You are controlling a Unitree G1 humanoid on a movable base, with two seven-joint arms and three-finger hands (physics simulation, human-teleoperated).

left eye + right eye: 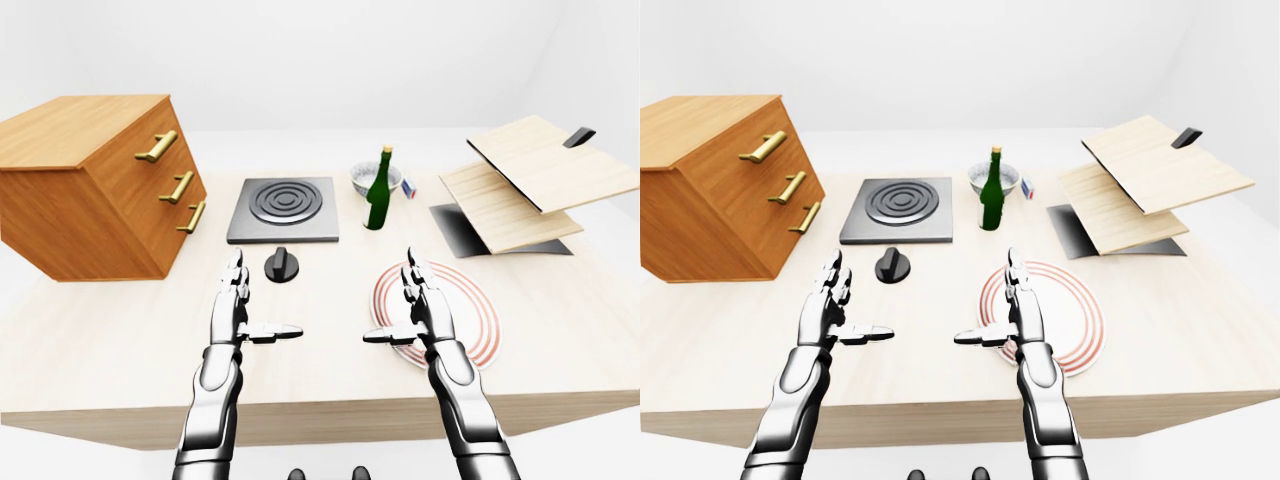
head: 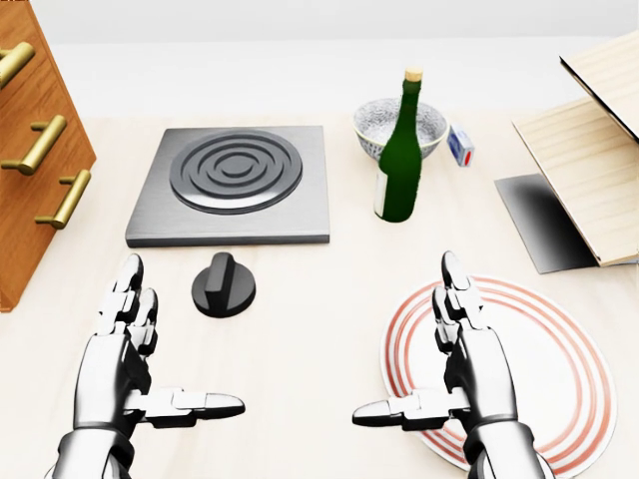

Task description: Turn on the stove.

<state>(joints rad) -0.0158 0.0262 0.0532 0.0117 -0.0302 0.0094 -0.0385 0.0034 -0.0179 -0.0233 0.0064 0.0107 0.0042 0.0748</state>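
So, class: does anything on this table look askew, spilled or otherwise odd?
Nothing is spilled or toppled. The one oddity is the black knob: it sits loose on the table just below the stove rather than on it. The green bottle stands upright.
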